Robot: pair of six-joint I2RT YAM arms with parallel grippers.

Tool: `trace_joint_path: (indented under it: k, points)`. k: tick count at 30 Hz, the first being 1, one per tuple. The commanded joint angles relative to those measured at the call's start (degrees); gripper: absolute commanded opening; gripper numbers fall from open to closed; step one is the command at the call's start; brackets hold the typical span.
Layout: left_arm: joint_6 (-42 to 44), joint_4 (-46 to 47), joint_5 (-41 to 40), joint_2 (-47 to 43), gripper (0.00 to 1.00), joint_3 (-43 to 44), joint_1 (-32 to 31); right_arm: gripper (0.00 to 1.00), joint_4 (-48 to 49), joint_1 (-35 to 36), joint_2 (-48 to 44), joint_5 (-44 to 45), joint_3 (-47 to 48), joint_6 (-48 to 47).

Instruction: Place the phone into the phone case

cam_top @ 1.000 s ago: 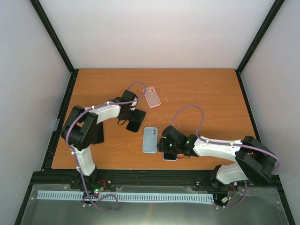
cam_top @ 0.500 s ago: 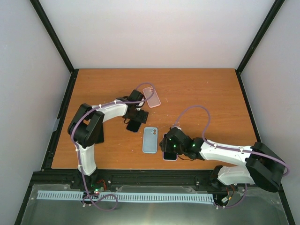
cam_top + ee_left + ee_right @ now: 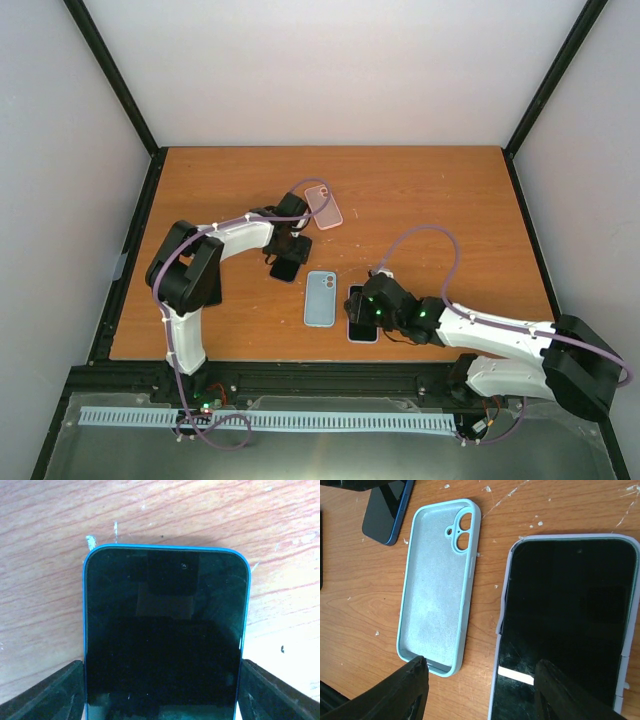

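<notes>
Straddling the blue phone (image 3: 165, 625), the left tool (image 3: 162, 690) sits near the pale-blue case (image 3: 320, 298).

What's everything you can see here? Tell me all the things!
Table: one, orange-brown wood, under everything.
Blue phone: one, black screen, blue rim, left of the middle.
Lilac phone: one, black screen, pale lilac rim, near the front edge.
Light blue case: one, empty, inside facing up, in the middle beside the lilac phone.
Pink case: one, see-through pink, farther back.
Cables: two, purple, along the arms.
Arms: two, white and black, at the front.
Left fingers: two, black, either side of the blue phone.
Right fingers: two, black, apart, over the lilac phone.
</notes>
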Motion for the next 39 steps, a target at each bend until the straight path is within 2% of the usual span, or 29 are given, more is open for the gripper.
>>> trace_joint_path:
  k: [1,10,17,28,39]
  points:
    - [-2.2,-1.4,1.6,-0.9,0.76,-0.3,-0.4,0.57,0.1,-0.3,-1.3,1.3,-0.5,0.9]
    - [-5.9,-0.6,2.5,-4.6,0.62,-2.9,-0.4,0.56,3.2,-0.2,-2.6,-0.5,1.0,-0.1]
    - [-10.6,0.2,5.1,-8.3,0.61,-4.0,-0.4,0.53,10.2,0.5,2.2,-3.0,3.3,-0.3]
    - [-16.8,7.2,18.4,-19.0,0.60,-10.4,-0.4,0.47,20.4,1.6,13.5,-5.3,8.7,0.2]
    - [-19.5,11.1,23.2,-22.2,0.60,-14.0,-0.4,0.40,20.7,1.7,19.5,-4.5,12.3,0.9]
